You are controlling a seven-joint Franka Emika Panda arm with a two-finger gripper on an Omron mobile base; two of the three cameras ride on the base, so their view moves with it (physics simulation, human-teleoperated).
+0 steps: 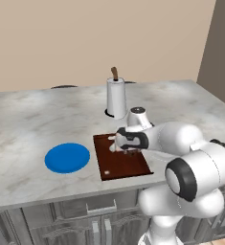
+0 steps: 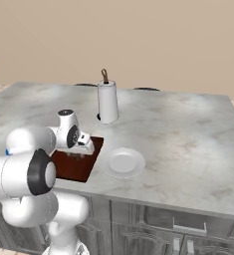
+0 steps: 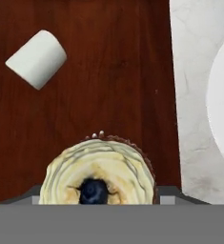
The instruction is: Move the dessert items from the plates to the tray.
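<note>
Cupcake (image 3: 101, 174) handling comes first for us: we judge it light, soft and easily crushed, with a pale swirled top that would smear under pressure and a dark berry at its centre. Any hold belongs low on the dark ribbed sides, never on the frosting. We judge the marshmallow (image 3: 36, 58) lighter still, squashy and inclined to roll, since it lies on its side; its curved flanks would be the place to pinch it, gently.

In the hand view the cupcake sits directly below the hand, at the bottom middle of the picture, over the tray (image 3: 113, 71). We cannot tell whether it rests on the wood or hangs just above it. The marshmallow lies on the tray well apart from the cupcake, toward the upper left of that view.

We see the hand (image 1: 127, 149) low over the tray's middle from the left base camera, but its fingers are hidden by the cupcake, so we cannot tell whether they pinch it or stand spread.

On the desk (image 2: 188, 129), the white plate (image 2: 123, 162) just beside the tray and the blue plate (image 1: 67, 157) on its other side both look bare.
</note>
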